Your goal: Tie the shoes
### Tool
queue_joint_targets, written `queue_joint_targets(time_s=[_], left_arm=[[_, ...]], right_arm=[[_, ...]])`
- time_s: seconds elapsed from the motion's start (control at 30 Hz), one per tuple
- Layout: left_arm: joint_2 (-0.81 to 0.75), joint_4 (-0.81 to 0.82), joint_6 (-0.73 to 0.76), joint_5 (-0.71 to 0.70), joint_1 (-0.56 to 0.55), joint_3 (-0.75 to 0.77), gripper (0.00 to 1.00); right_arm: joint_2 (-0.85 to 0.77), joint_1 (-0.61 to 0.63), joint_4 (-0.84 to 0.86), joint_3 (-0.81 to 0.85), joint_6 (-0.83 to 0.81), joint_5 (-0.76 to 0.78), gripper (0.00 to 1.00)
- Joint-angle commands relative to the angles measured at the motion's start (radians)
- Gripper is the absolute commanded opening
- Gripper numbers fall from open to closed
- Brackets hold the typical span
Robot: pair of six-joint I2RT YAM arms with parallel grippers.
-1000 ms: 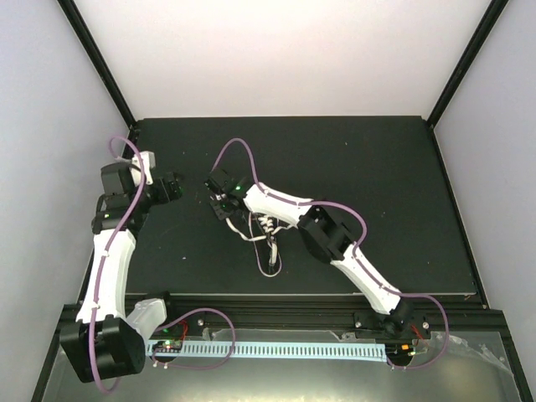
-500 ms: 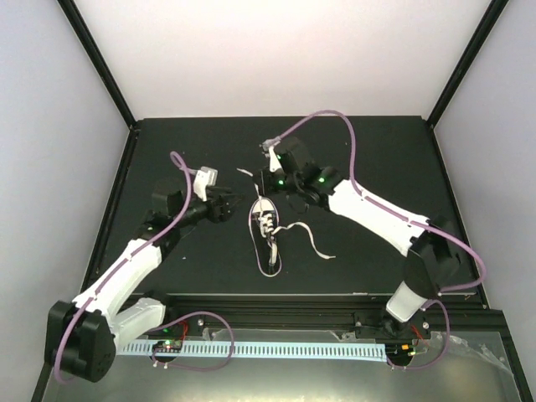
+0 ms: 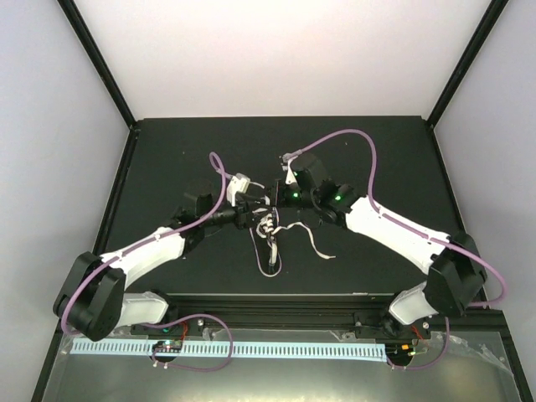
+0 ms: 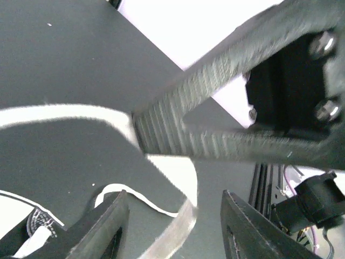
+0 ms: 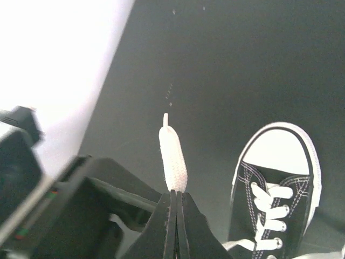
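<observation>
The small black sneaker (image 3: 270,251) with its white toe cap lies mid-table, toe pointing away; it also shows in the right wrist view (image 5: 275,189). My right gripper (image 3: 276,199) is over the toe, and its fingers (image 5: 176,193) are shut on the end of one white lace (image 5: 172,151), whose tip sticks out past them. My left gripper (image 3: 254,211) is just left of the toe, open (image 4: 174,195), with a loop of white lace (image 4: 180,224) running between its fingers. The right gripper's ribbed finger (image 4: 215,124) crosses above it. The other lace (image 3: 314,243) trails right on the mat.
The black mat (image 3: 377,159) covers the table between white walls. The aluminium rail (image 3: 276,347) and cables run along the near edge. The two arms meet closely over the shoe's toe.
My left arm has swung in from the far left to the shoe's toe. My right gripper has shifted slightly right and nearer, still pinching the lace end.
</observation>
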Motion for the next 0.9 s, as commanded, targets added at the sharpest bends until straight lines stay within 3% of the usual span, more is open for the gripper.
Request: queue_joint_targets(time_s=[0.0, 0.07, 0.17, 0.4, 0.87], left_arm=[[0.002, 0.093, -0.025, 0.011, -0.040, 0.010, 0.54], [-0.004, 0.117, -0.041, -0.003, -0.057, -0.007, 0.65], [0.002, 0.108, -0.034, -0.030, -0.072, -0.003, 0.64], [0.072, 0.097, -0.018, -0.047, -0.082, 0.057, 0.35], [0.161, 0.146, -0.052, -0.038, -0.105, 0.117, 0.24]], right_arm=[[-0.057, 0.002, 0.025, -0.016, 0.048, 0.076, 0.02], [-0.075, 0.000, 0.032, -0.031, 0.065, 0.099, 0.02], [-0.086, 0.001, 0.033, -0.032, 0.070, 0.097, 0.02], [-0.110, 0.000, 0.031, -0.048, 0.082, 0.087, 0.02], [-0.154, 0.000, 0.034, -0.089, 0.097, 0.101, 0.02]])
